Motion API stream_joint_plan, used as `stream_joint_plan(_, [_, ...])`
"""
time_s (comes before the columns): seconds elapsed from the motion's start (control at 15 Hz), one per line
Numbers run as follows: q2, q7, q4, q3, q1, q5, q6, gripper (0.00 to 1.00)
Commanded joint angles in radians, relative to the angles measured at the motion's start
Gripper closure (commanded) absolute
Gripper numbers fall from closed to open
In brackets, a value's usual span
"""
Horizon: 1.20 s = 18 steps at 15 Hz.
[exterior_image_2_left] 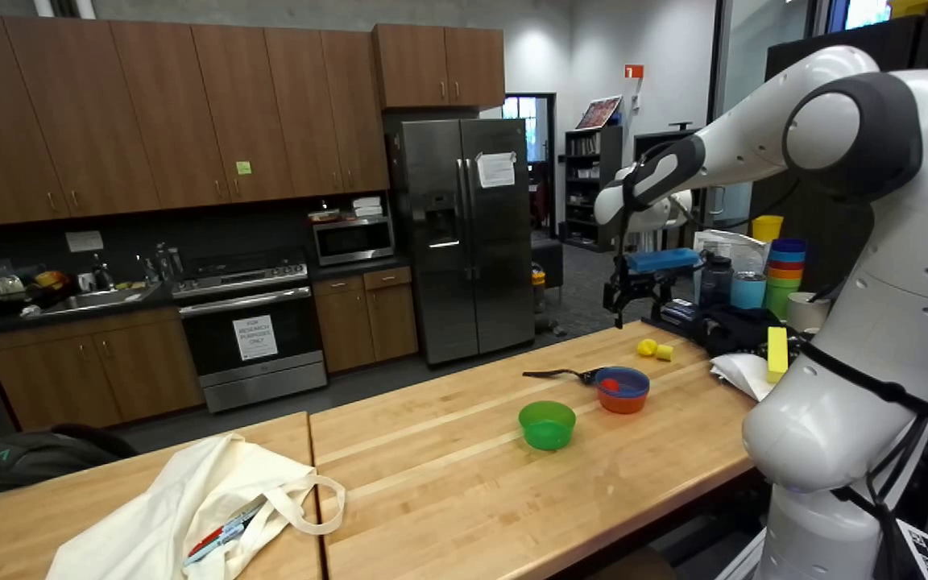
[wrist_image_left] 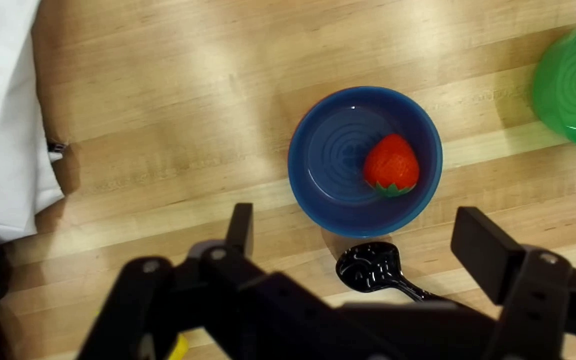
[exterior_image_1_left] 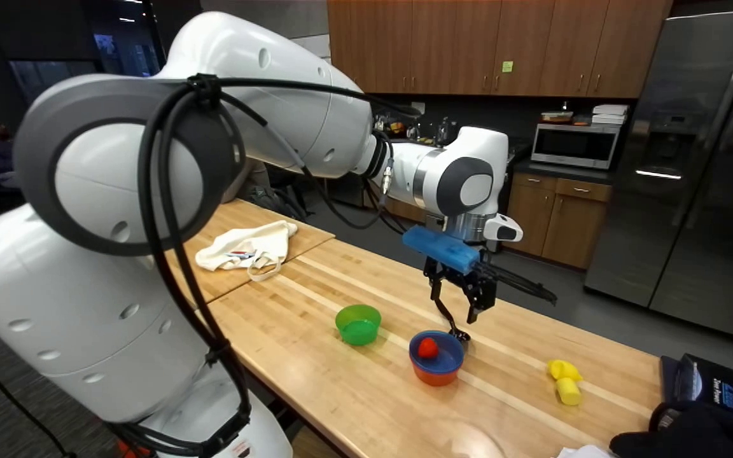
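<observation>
My gripper (exterior_image_1_left: pixel 453 308) is open and empty above the table; it also shows in the wrist view (wrist_image_left: pixel 358 235). Below it, a blue bowl (exterior_image_1_left: pixel 444 360) sits nested in an orange bowl (exterior_image_1_left: pixel 435 379). A red toy strawberry (wrist_image_left: pixel 392 162) with green leaves lies inside the blue bowl (wrist_image_left: pixel 338 150), toward one side. A black spoon (wrist_image_left: pixel 370 267) lies on the table beside the bowls. In the wrist view its head is between the fingers in the picture, and its handle is partly hidden behind the gripper. The stacked bowls (exterior_image_2_left: pixel 623 400) and spoon (exterior_image_2_left: pixel 553 373) also show in an exterior view.
A green bowl (exterior_image_1_left: pixel 359 326) stands near the stacked bowls. A yellow object (exterior_image_1_left: pixel 565 381) lies farther along the table. A cream cloth bag (exterior_image_2_left: pixel 182 507) lies at one end. White cloth-like material (wrist_image_left: pixel 3 110), a dark box (exterior_image_1_left: pixel 716 388) and stacked cups (exterior_image_2_left: pixel 785 274) are at the other end.
</observation>
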Motion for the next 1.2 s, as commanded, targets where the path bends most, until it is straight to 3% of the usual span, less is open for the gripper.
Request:
stream_joint_plan(0.0, [0.036,0.013,0.043,-0.008,-0.012,-0.002,-0.001,0.0])
stream_joint_plan(0.93, [0.054,0.065,0.037,0.065,0.031,-0.076,0.01,0.0])
stream_joint_plan(1.0, [0.055,0.062,0.038,0.066,0.032,-0.075,0.011,0.03])
stream_joint_plan(1.07, [0.055,0.059,0.039,0.065,0.033,-0.071,0.011,0.27])
stream_joint_plan(1.13, [0.054,0.056,0.04,0.063,0.033,-0.068,0.012,0.27])
